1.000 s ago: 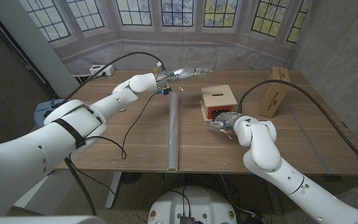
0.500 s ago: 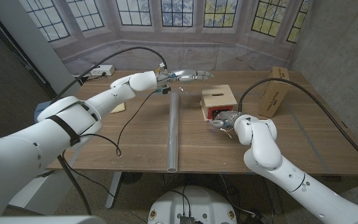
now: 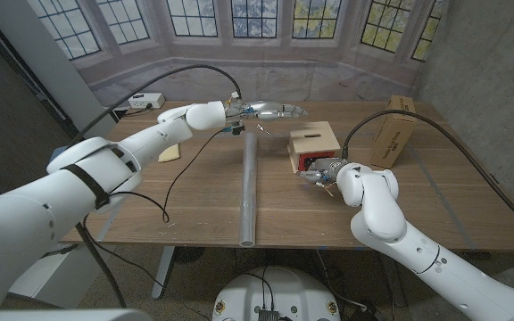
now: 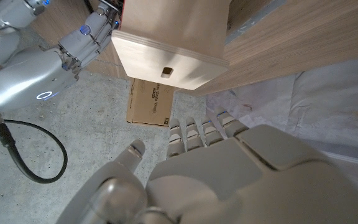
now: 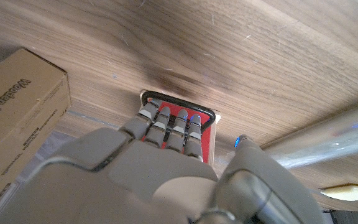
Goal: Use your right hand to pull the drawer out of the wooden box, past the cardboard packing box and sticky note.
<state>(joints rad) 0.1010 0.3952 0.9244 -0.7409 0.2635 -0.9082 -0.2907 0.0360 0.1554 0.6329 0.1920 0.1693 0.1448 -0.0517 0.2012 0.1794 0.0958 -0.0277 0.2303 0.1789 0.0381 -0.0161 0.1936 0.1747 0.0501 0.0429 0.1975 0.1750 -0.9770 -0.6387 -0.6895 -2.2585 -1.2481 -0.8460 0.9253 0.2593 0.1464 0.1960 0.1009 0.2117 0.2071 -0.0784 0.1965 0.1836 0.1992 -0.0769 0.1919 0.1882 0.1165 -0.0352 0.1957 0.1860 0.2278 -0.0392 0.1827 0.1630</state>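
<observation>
Looking down from the head view, the right hand (image 3: 321,173) meets the red drawer front (image 3: 310,161) of the pale wooden box (image 3: 312,141) on the table (image 3: 203,201); its grasp is hidden. The brown cardboard packing box (image 3: 391,130) stands near. The raised left hand (image 3: 275,110) holds nothing, fingers straight. In the right wrist view, fingers (image 5: 166,124) cover the drawer's dark wire handle (image 5: 182,103); whether they clasp it I cannot tell.

Beside my right hand (image 5: 148,168) the cardboard packing box (image 5: 14,118) carries dark print on its side; I can make out "Wooden T", and the rest is cut off. Beyond my left hand (image 4: 229,168) its label is too small to read.
</observation>
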